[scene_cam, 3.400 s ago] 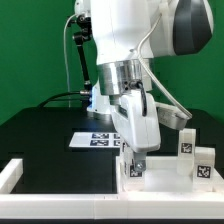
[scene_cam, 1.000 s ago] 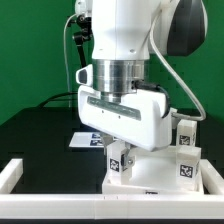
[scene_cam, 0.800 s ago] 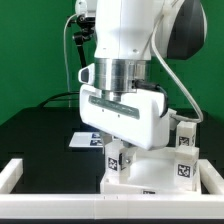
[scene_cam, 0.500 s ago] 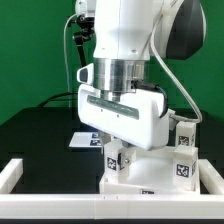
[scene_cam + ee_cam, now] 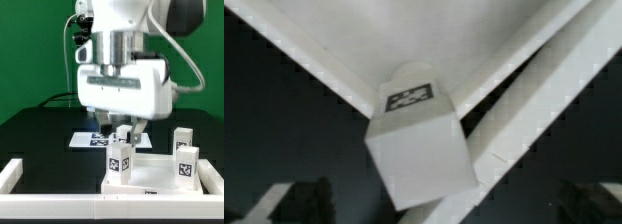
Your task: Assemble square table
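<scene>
The square tabletop (image 5: 160, 178) lies flat at the exterior view's right, inside the rail frame. One white tagged leg (image 5: 121, 160) stands upright on its near left corner. Two more legs (image 5: 185, 166) (image 5: 182, 138) stand at its right side. My gripper (image 5: 123, 128) hangs open and empty just above the left leg, not touching it. In the wrist view the leg (image 5: 416, 150) with its tag rises between my spread dark fingertips (image 5: 299, 203), and the tabletop (image 5: 420, 30) lies behind it.
The white rail frame (image 5: 15, 175) edges the black surface at the front and left. The marker board (image 5: 88, 141) lies flat behind the tabletop. A green backdrop and cables stand at the back.
The gripper has let go of the left leg and risen clear of it. The leg stays upright on the tabletop's corner. The other legs have shifted slightly with the tabletop.
</scene>
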Robot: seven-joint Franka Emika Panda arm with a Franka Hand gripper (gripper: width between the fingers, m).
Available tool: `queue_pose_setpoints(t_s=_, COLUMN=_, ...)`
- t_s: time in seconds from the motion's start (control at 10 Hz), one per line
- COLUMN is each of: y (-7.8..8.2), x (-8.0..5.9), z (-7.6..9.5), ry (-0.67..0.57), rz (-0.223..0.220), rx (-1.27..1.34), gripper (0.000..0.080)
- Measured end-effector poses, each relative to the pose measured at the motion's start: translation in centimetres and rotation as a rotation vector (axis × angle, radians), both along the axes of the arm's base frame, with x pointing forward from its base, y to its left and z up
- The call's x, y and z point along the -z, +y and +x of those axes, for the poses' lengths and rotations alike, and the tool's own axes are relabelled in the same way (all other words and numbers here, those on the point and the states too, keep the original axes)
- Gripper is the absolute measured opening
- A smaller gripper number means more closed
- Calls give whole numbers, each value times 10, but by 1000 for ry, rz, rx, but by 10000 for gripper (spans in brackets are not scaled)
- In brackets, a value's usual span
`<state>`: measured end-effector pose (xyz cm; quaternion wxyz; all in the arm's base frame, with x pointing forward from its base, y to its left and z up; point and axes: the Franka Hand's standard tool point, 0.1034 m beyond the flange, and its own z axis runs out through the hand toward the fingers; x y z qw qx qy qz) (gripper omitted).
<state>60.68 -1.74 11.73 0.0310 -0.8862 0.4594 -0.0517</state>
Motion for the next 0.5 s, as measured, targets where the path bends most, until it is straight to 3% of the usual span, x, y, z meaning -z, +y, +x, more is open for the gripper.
queue_pose_setpoints(t_s=0.2, y=-3, x=-27, z=4, ry=-31, rz=21, rx=-10, gripper=649)
queue_pose_setpoints(t_s=0.5, y=-2, x=-24, z=4, ry=-31, rz=21, rx=-8, gripper=649)
